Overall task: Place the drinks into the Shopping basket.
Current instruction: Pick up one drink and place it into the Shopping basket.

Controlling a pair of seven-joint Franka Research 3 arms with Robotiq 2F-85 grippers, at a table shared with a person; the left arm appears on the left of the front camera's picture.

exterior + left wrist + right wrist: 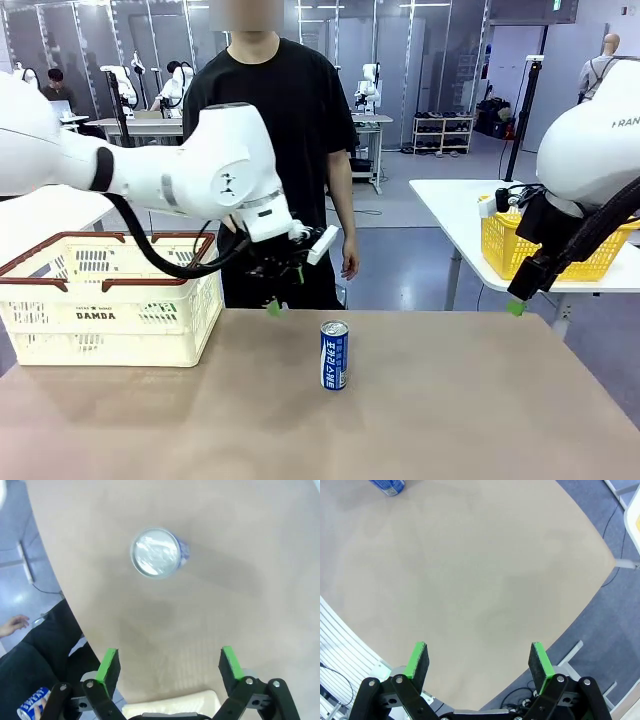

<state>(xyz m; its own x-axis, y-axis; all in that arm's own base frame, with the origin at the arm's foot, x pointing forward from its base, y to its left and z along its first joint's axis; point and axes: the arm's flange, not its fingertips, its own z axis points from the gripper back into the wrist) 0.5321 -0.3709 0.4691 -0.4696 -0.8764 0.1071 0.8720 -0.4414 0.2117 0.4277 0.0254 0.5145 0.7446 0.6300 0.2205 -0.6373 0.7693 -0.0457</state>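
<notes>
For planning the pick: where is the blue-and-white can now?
In the front view the blue-and-white can stands upright near the middle of the table, right of the Shopping basket, below and right of the left gripper.

Premises present as a robotics laboratory in an open hall. A white left arm [180, 170] and right arm [590, 140] flank a tan surface [450, 400]. Behind it, on a grey floor [410, 250], stand a white table [460, 205], a shelving rack [443, 135] and a black stand [521, 120].
</notes>
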